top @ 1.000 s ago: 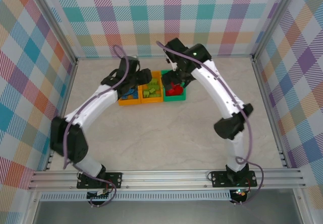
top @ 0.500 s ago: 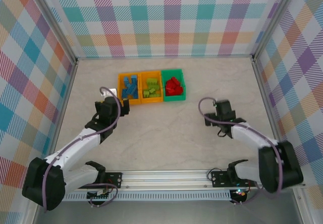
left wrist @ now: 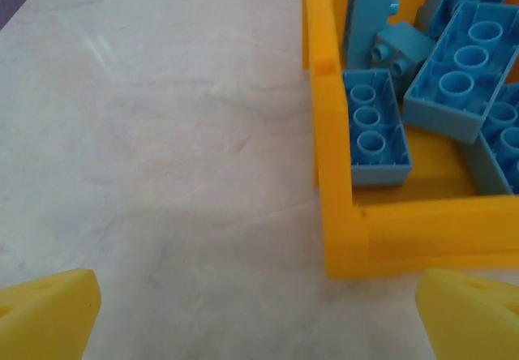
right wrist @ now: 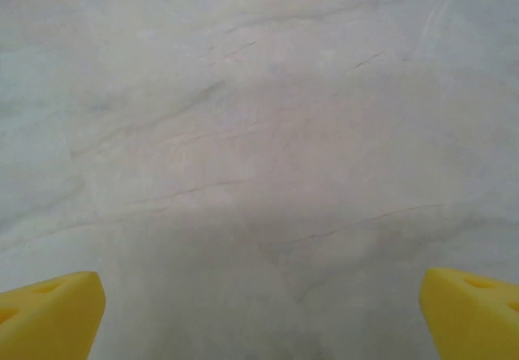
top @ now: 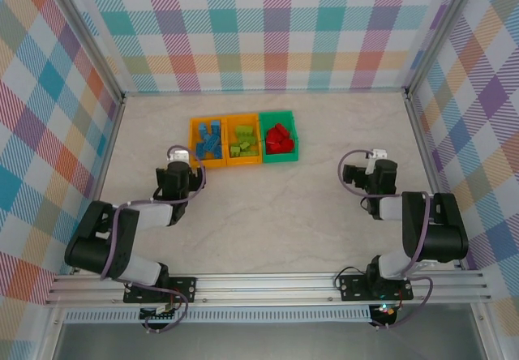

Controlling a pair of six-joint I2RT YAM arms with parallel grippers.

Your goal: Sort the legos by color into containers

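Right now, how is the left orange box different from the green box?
The left orange box holds blue bricks; the green box holds red bricks. The left orange box ends the row on the left; the green box ends it on the right. Both are open on top and look the same size.

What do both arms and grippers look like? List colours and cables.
Left arm and right arm: white rounded links, bulky black joints, a purple cable looped alongside each. Left gripper and right gripper: yellow wedge-shaped fingertips.
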